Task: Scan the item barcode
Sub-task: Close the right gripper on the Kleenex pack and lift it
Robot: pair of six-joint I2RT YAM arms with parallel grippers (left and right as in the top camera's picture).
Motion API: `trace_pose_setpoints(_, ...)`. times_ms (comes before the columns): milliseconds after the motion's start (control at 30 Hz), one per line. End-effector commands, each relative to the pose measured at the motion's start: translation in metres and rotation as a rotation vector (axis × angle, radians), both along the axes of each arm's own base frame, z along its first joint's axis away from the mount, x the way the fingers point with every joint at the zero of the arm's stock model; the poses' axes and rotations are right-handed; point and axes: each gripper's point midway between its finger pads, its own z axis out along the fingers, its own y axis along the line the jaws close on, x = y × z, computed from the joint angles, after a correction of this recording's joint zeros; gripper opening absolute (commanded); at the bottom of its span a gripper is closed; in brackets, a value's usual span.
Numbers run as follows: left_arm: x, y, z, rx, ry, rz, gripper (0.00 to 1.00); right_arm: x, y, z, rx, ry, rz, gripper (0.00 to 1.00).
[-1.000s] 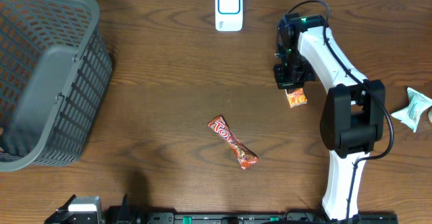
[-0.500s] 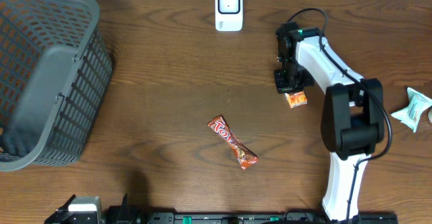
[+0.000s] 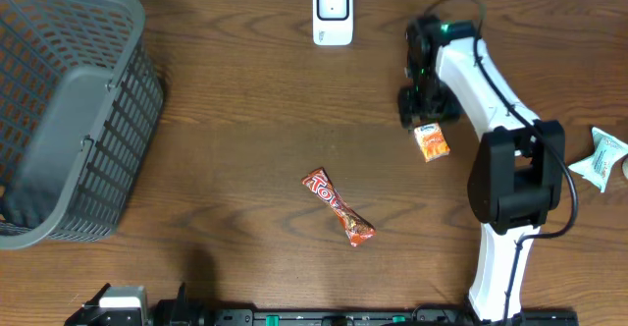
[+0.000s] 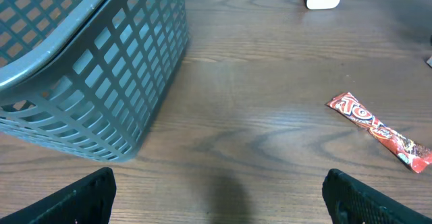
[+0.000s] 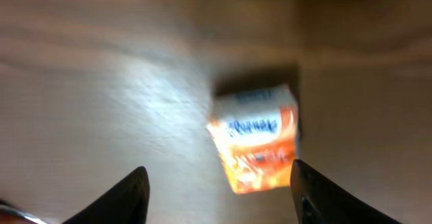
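Right pincer [image 5: 219, 197]: mine, standing open, jaws apart with nothing between them; my fingers [image 5: 129, 196] show at the bottom corners of the wrist view.
Orange packet [image 3: 432, 141]: lies flat on the table [image 3: 245, 100], free of my grip, just beside my right pincer on the side nearer the arm's base. In my wrist view it sits ahead of the gap between the fingers, blurred, print too soft to read.
Scanner [image 3: 333, 12]: small white unit at the far edge of the table, off to the left of my right pincer and apart from the packet.
Left pincer [image 4: 219, 197]: wide open and holding nothing, high over bare wood.
Red candy bar [image 3: 339, 206]: lies slantwise near the middle of the table, well apart from the orange packet.
Basket [image 3: 69, 110]: grey, slatted, tilted, at the left end of the table.
Green-and-white packet [image 3: 601, 159]: at the right edge, beyond my right arm.
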Motion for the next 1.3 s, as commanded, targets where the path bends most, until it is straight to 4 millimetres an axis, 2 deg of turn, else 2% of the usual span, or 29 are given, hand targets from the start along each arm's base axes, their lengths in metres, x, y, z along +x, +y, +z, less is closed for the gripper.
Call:
trace_pose_setpoints(0,-0.002,0.002,0.001,0.018,-0.005,0.008,0.98,0.009,0.006,0.008,0.033,-0.036,-0.017,0.54)
trace_pose_setpoints(100,-0.002,0.002,0.001,0.018,-0.005,0.008,0.98,0.009,-0.017,0.001,-0.082,-0.052,-0.129,0.34)
trace_pose_setpoints(167,-0.002,0.002,0.001,0.018,-0.005,0.008,0.98,0.006,-0.031,-0.003,-0.153,-0.059,-0.231,0.08)
trace_pose_setpoints(200,-0.002,0.002,0.001,0.018,-0.005,0.008,0.98,0.004,-0.036,-0.005,-0.174,-0.061,-0.269,0.01)
trace_pose_setpoints(400,-0.002,0.002,0.001,0.018,-0.005,0.008,0.98,0.017,-0.04,-0.02,-0.171,-0.124,-0.341,0.01)
trace_pose_setpoints(533,-0.002,0.002,0.001,0.018,-0.005,0.008,0.98,0.02,-0.051,-0.025,-0.22,-0.167,-0.409,0.01)
trace_pose_setpoints(700,-0.002,0.002,0.001,0.018,-0.005,0.008,0.98,0.013,-0.066,-0.036,-0.309,-0.184,-0.448,0.01)
trace_pose_setpoints(800,-0.002,0.002,0.001,0.018,-0.005,0.008,0.98,0.009,-0.066,-0.046,-0.303,-0.174,-0.448,0.01)
trace_pose_setpoints(900,-0.002,0.002,0.001,0.018,-0.005,0.008,0.98,0.004,-0.057,-0.053,-0.26,-0.145,-0.425,0.01)
trace_pose_setpoints(1067,-0.002,0.002,0.001,0.018,-0.005,0.008,0.98,0.005,-0.009,-0.063,0.01,-0.066,-0.156,0.01)
trace_pose_setpoints(1167,-0.002,0.002,0.001,0.018,-0.005,0.008,0.98,0.003,0.009,-0.062,0.111,-0.044,-0.004,0.01)
trace_pose_setpoints(1267,-0.002,0.002,0.001,0.018,-0.005,0.008,0.98,0.002,0.009,-0.062,0.112,-0.04,0.016,0.03)
